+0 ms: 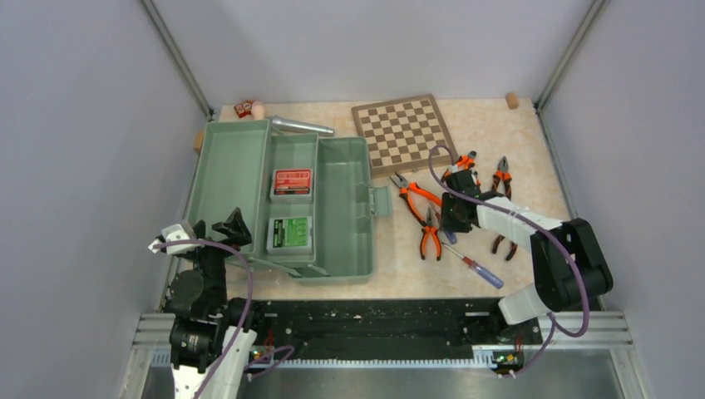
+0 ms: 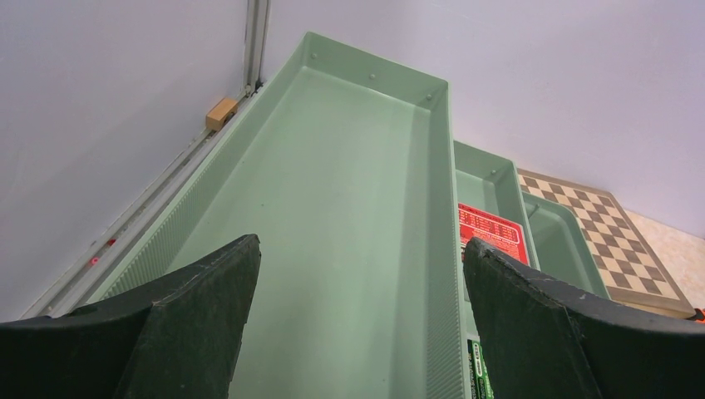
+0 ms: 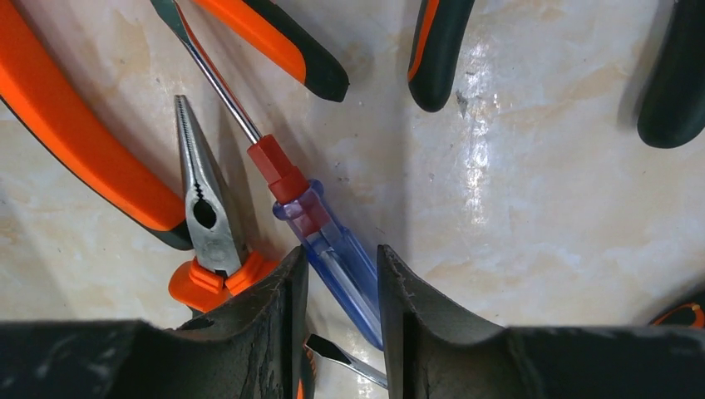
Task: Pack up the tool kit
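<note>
The sage-green toolbox (image 1: 341,208) lies open, its lid half (image 1: 233,174) flat on the left. A red bit case (image 1: 292,183) and a green bit case (image 1: 290,234) sit in its middle tray. Several orange-handled pliers (image 1: 416,199) lie right of the box. My right gripper (image 1: 453,218) is down among them, its jaws narrowed on the blue handle of a red-collared screwdriver (image 3: 328,241), which touches both fingers. A second blue and red screwdriver (image 1: 478,268) lies nearer; its flat tip (image 3: 341,357) shows under the jaws. My left gripper (image 1: 220,229) is wide open and empty over the lid's near end (image 2: 332,208).
A brown-and-cream chessboard (image 1: 403,133) lies behind the pliers. A silver rod (image 1: 299,126) lies behind the box. Needle-nose pliers (image 3: 204,208) lie against my right gripper's left finger. Grey walls close in on both sides. A small wooden block (image 2: 221,112) sits by the left wall.
</note>
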Controlling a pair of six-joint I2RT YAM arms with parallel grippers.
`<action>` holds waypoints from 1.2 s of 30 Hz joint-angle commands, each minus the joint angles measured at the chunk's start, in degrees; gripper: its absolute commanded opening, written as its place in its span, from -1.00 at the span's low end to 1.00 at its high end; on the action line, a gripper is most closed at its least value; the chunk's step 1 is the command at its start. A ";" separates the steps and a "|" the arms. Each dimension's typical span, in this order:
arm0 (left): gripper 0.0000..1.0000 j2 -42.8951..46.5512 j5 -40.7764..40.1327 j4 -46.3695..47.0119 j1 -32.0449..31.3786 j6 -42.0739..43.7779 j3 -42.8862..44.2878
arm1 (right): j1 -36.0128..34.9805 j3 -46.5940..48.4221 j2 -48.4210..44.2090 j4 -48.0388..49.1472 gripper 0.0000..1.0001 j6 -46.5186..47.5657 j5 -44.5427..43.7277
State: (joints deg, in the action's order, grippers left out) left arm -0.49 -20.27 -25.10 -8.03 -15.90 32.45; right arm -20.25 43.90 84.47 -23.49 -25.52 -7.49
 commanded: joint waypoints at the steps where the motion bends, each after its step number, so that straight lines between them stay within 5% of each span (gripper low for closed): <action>1: 0.92 3.66 -0.14 2.87 -0.05 0.52 -0.11 | 1.86 -0.59 1.88 3.52 -0.33 0.67 0.78; 18: 0.91 -6.66 8.34 3.11 -0.14 -2.17 8.68 | 4.93 2.33 -8.32 3.54 -1.00 4.57 -0.03; 31: 0.88 -28.39 35.94 10.98 -0.14 -14.42 16.89 | 4.95 -0.03 -17.40 5.58 -1.00 2.67 5.26; 36: 0.87 -30.34 39.22 12.78 -0.14 -18.03 16.38 | 4.92 -4.79 -14.84 6.91 -1.00 0.54 4.53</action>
State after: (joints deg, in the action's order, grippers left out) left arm -30.74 12.75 -17.78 -8.03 -29.08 47.57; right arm -15.94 42.22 68.71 -19.75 -22.68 -3.38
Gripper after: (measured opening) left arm 0.938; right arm 0.211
